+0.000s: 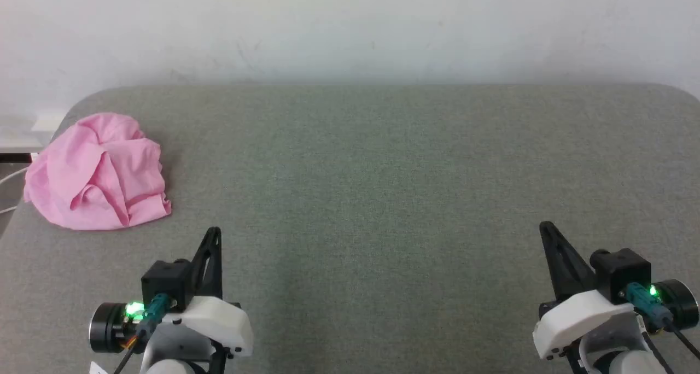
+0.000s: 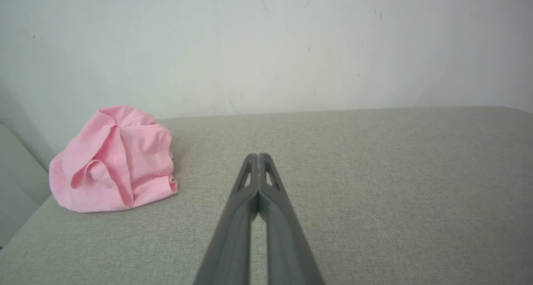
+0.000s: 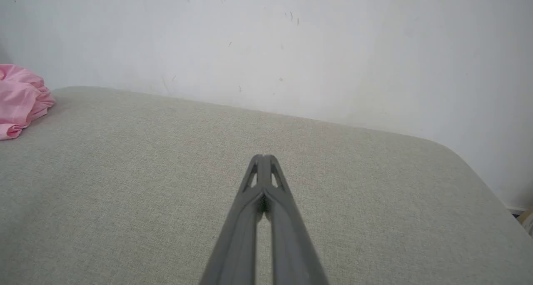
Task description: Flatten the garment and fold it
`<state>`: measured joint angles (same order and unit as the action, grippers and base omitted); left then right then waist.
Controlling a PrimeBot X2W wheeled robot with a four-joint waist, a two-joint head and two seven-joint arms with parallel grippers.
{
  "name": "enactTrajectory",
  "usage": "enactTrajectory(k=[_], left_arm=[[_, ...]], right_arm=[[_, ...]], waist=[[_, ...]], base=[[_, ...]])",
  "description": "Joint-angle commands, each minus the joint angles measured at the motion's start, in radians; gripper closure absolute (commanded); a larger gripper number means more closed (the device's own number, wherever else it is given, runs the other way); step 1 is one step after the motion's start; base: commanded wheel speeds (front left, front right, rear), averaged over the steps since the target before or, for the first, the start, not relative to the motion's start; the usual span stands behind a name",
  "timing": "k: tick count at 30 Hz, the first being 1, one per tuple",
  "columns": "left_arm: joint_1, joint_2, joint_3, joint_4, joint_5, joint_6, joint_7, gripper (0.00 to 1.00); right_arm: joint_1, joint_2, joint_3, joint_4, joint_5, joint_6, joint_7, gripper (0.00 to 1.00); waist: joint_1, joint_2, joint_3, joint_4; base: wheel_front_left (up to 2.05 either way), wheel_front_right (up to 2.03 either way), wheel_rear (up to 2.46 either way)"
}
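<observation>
R gripper (image 3: 263, 157) closed over grey pad (image 3: 387, 193) (garment (image 3: 20, 98) far left).

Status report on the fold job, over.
Left end effector, right end effector shut, empty. Garment crumpled, far left, untouched. Nothing in the way.

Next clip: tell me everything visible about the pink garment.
The garment is plain bright pink, thin soft cloth, crumpled into a rounded heap with deep folds, not yet flattened. It lies at the far left of the grey fabric-covered surface, by its rounded corner, near the white wall. Only that surface touches it. Waistband and label cannot be made out.
</observation>
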<state>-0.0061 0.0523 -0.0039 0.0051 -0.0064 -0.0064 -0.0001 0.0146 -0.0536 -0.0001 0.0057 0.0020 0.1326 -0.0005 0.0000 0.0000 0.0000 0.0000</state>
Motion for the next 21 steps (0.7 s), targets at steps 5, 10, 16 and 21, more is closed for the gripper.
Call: enactTrajectory(k=[5, 10, 16, 21], left_arm=[[0.006, -0.002, 0.004, -0.005, 0.006, 0.006, 0.0, 1.0], [0.006, -0.002, 0.004, -0.005, 0.006, 0.006, 0.0, 1.0], [0.006, -0.002, 0.004, -0.005, 0.006, 0.006, 0.0, 1.0], [0.006, -0.002, 0.004, -0.005, 0.006, 0.006, 0.0, 1.0]], right_arm=[[-0.015, 0.003, 0.0, -0.006, -0.002, -0.002, 0.0, 1.0], [-0.015, 0.003, 0.0, -0.006, -0.002, -0.002, 0.0, 1.0], [-0.015, 0.003, 0.0, -0.006, -0.002, -0.002, 0.0, 1.0], [-0.015, 0.003, 0.0, -0.006, -0.002, -0.002, 0.0, 1.0]], waist=[[0.0, 0.0, 0.0, 0.0], [0.0, 0.0, 0.0, 0.0], [0.0, 0.0, 0.0, 0.0], [0.0, 0.0, 0.0, 0.0]], base=[[0.0, 0.0, 0.0], [0.0, 0.0, 0.0], [0.0, 0.0, 0.0], [0.0, 0.0, 0.0]])
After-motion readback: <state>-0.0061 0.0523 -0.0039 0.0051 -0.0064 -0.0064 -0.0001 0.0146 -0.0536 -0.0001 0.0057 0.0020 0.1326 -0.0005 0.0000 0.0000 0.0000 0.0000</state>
